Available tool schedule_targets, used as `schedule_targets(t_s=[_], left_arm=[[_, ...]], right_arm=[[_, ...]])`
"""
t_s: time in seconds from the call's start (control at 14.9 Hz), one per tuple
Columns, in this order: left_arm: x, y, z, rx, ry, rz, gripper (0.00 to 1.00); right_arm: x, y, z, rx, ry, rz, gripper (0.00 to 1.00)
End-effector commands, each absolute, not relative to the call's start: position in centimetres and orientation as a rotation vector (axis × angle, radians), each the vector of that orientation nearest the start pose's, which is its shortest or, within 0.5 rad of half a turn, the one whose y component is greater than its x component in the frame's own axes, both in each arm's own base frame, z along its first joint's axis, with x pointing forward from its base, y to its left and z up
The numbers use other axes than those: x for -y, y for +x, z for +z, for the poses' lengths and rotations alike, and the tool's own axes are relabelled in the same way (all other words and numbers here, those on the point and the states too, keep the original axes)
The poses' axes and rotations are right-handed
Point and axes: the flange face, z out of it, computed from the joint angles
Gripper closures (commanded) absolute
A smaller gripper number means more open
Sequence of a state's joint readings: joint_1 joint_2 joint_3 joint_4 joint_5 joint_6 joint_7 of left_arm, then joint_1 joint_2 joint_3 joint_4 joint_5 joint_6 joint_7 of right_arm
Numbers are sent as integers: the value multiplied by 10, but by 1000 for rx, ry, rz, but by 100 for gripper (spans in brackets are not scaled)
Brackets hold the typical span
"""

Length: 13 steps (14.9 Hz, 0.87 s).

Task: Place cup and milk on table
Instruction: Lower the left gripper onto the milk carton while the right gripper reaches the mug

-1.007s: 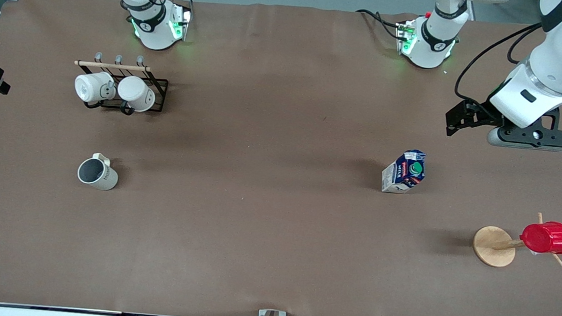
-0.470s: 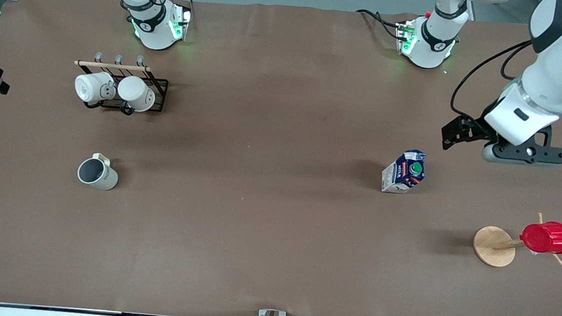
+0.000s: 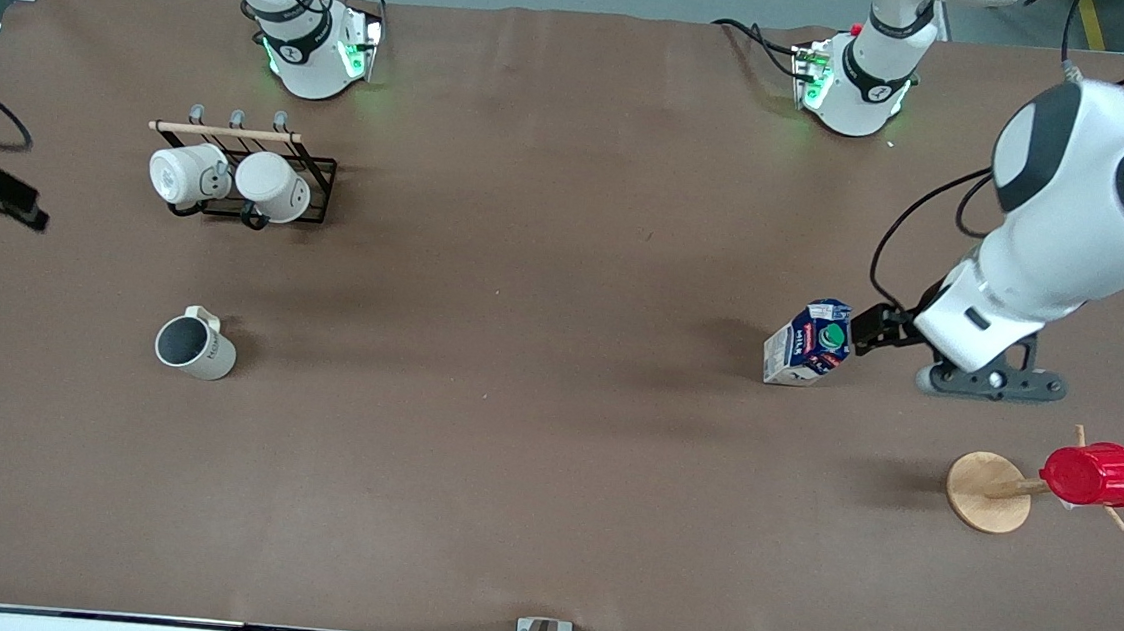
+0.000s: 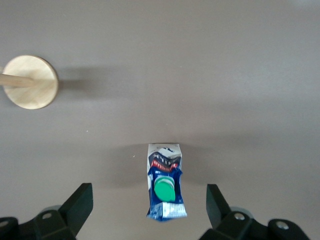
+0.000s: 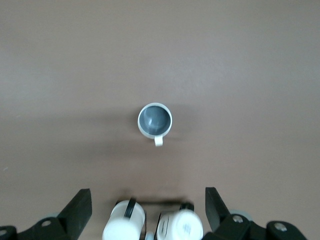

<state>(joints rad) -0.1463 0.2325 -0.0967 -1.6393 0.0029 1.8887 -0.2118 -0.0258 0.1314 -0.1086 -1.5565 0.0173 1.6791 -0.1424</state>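
The milk (image 3: 809, 341) is a small dark-blue and white carton with a round green cap, standing upright on the brown table (image 3: 529, 473) toward the left arm's end. The cup (image 3: 195, 345), cream-beige with a grey inside and a small handle, stands upright toward the right arm's end, nearer the front camera than the black rack (image 3: 251, 186) holding two white mugs (image 3: 232, 179).

The left gripper (image 4: 150, 210) hangs above the table just beside the milk, its jaws spread wide with the carton between them in the left wrist view, not touching. From the front, those jaws show beside the carton.

The right gripper (image 5: 148, 212) appears at the far left edge of the front view, jaws released, over the rack with the cup farther out. A red ribbed cup (image 3: 1094, 474) hangs on a wooden stand (image 3: 987, 491).
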Motion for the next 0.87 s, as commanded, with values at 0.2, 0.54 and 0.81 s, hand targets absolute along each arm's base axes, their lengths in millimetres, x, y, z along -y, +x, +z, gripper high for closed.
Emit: schedule_targets(t_s=[0.2,0.54,0.81], left_arm=[[155,633,415,-98,-3143,63,0],[160,619,391,-86,-3131,143,0],[167,610,379,-102,-3128,189,0]], right_arm=[[107,620,411,154,-3165,-1,0],[111,615,319,189,-3178,-24,0],[106,597,268,191,-3184,-73,1]])
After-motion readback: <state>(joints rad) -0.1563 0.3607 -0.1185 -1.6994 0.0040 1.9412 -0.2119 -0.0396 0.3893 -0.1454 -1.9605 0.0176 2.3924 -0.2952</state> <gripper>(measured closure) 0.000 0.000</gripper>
